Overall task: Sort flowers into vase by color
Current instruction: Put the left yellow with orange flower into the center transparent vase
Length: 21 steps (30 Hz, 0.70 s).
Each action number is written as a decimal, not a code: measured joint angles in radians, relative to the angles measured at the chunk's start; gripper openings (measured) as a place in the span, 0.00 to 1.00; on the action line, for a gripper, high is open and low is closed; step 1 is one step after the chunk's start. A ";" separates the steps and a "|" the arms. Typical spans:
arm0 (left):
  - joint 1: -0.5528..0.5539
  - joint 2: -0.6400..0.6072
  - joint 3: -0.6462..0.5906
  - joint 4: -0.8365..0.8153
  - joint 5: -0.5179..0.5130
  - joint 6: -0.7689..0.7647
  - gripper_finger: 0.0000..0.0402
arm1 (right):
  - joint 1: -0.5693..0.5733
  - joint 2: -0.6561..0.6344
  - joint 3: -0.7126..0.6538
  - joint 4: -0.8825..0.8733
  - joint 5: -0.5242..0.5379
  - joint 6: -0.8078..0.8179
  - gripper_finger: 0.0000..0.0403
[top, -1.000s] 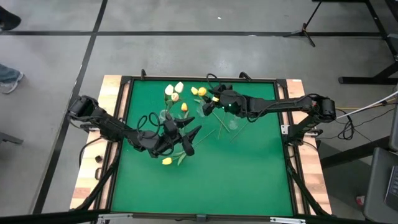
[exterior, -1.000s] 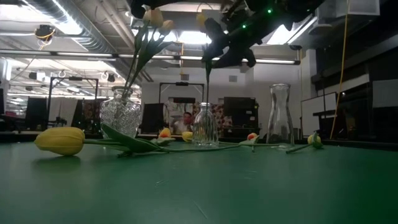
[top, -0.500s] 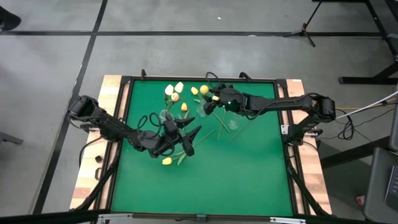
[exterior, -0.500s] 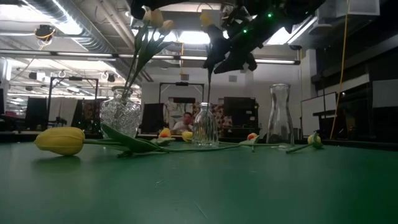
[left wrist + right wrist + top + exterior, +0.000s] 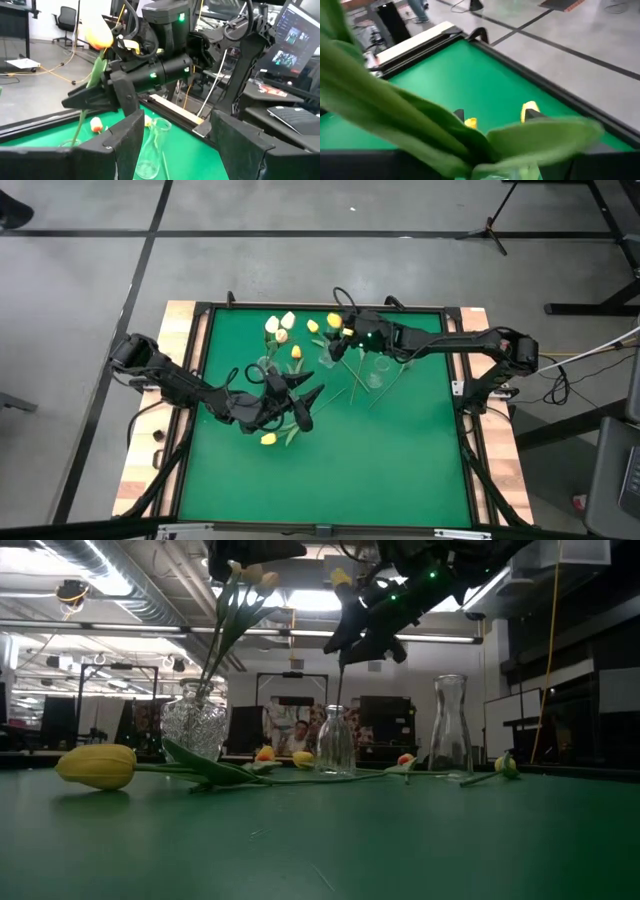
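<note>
Sorting partly done: one tulip is being held in the middle vase, several are lying loose.

The right hand [image 5: 350,630] is pinching a yellow tulip [image 5: 342,578] by the stem, held upright with its stem end in the neck of the small bottle vase [image 5: 336,745]. Pale-headed tulips [image 5: 252,573] are already being carried by the cut-glass vase [image 5: 192,722]; the tall carafe [image 5: 450,725] is standing with nothing seen in it. A yellow tulip [image 5: 97,766] is lying on the table [image 5: 400,840] near the front, with more small heads [image 5: 265,753] lying farther back. The left hand [image 5: 300,402] is hovering spread over the middle of the table, gripping nothing. Judged state: roughly a third sorted, the held stem not yet seated, loose flowers outstanding.
</note>
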 joint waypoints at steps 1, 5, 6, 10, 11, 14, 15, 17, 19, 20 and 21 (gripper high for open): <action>0.000 0.000 0.000 0.000 0.000 0.000 0.56 | 0.000 0.000 0.000 0.002 -0.016 -0.001 0.52; 0.000 0.000 0.000 -0.004 0.000 0.000 0.56 | -0.002 0.000 0.000 0.003 -0.099 -0.011 0.52; 0.000 0.000 0.000 -0.004 0.000 0.000 0.56 | -0.002 0.000 0.000 0.002 -0.128 -0.025 0.52; -0.003 0.000 0.000 -0.004 0.000 0.000 0.56 | -0.002 0.000 0.000 -0.072 -0.196 -0.054 0.52; -0.004 0.000 0.000 -0.004 0.000 0.000 0.56 | -0.002 0.000 0.000 -0.093 -0.193 -0.060 0.52; -0.005 0.000 0.000 -0.005 0.000 0.001 0.56 | -0.002 0.000 0.000 -0.135 -0.178 -0.103 0.52; -0.005 0.000 0.000 -0.006 0.000 0.001 0.56 | -0.002 0.000 0.000 -0.138 -0.183 -0.109 0.52; -0.005 0.000 0.000 -0.006 0.000 0.001 0.56 | -0.002 0.000 0.000 -0.132 -0.218 -0.121 0.52; -0.005 0.000 0.000 -0.006 0.000 0.001 0.56 | -0.002 -0.010 0.000 -0.146 -0.244 -0.126 0.52; -0.005 0.000 0.000 -0.006 0.000 0.001 0.56 | -0.002 -0.015 0.000 -0.158 -0.248 -0.135 0.52; -0.005 0.000 0.000 -0.008 0.000 0.001 0.56 | -0.002 -0.025 0.000 -0.176 -0.247 -0.146 0.52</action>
